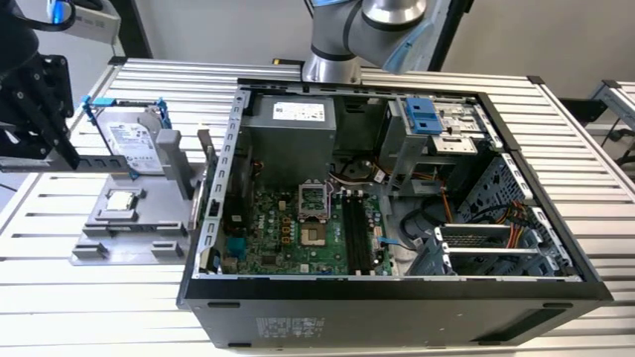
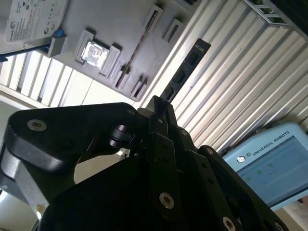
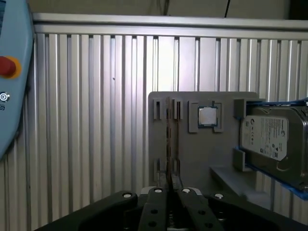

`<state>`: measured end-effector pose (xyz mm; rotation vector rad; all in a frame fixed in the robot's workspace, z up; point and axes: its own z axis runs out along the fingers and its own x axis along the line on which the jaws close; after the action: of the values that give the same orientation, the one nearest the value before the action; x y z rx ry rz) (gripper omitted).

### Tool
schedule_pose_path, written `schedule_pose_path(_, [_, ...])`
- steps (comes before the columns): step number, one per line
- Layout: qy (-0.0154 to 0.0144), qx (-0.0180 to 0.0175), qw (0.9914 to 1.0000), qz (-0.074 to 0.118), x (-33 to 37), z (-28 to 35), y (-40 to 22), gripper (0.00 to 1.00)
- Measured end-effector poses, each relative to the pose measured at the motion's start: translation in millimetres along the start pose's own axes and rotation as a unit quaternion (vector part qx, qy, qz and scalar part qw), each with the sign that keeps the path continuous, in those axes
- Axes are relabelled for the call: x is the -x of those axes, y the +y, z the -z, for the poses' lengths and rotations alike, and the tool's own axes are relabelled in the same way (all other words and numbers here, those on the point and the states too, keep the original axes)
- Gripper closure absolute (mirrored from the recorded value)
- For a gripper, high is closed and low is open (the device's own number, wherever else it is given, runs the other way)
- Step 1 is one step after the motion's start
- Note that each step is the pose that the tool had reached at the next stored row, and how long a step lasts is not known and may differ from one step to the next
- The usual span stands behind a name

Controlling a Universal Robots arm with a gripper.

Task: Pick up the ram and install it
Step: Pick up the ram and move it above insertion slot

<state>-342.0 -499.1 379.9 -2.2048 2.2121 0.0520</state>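
Gripper (image 2: 159, 104) is pinching fully closed on the middle of the ram (image 2: 186, 65). The fingers are meeting the board on both faces with no gap showing. The ram is sticking out on both sides of the fingertips as a thin dark stick, hanging free in the air and touching nothing else.

In the first wrist view it is showing edge-on, lining up over the narrow slotted holders of the grey fixture (image 3: 192, 154). The processor chip (image 3: 207, 116) is sitting in its recess on that fixture, and the hard drive (image 3: 272, 137) is resting at the fixture's side.

The fixture is lying on the slatted desk (image 3: 96, 120). In the exterior view the open computer case (image 1: 397, 297) is standing beside the fixture, and the motherboard's black slots (image 1: 350, 230) are lying well apart from the ram.
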Motion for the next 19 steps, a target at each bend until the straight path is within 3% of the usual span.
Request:
schedule_pose_path(6, [0.0001,0.0001,1.0,0.0,0.1,1.8,-1.3,1.0])
schedule_pose_path(19, [0.0001,0.0004,1.0,0.0,0.2,2.1,-38.8,1.0])
